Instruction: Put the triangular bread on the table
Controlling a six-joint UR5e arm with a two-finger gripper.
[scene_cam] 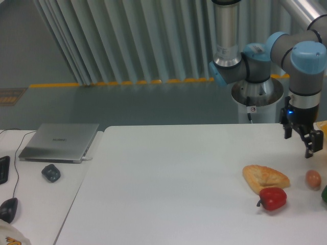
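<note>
The triangular bread (265, 176), a golden-tan wedge with a paler centre, lies flat on the white table (173, 189) at the right, touching the top of the red pepper (272, 198). My gripper (300, 142) hangs above the table, up and to the right of the bread, well apart from it. Its fingers are spread open and hold nothing.
A small tan egg-like ball (313, 178) sits right of the bread, and a green object (324, 193) shows at the right edge. On the adjoining desk at the left are a laptop (60, 141) and two dark mice (50, 172).
</note>
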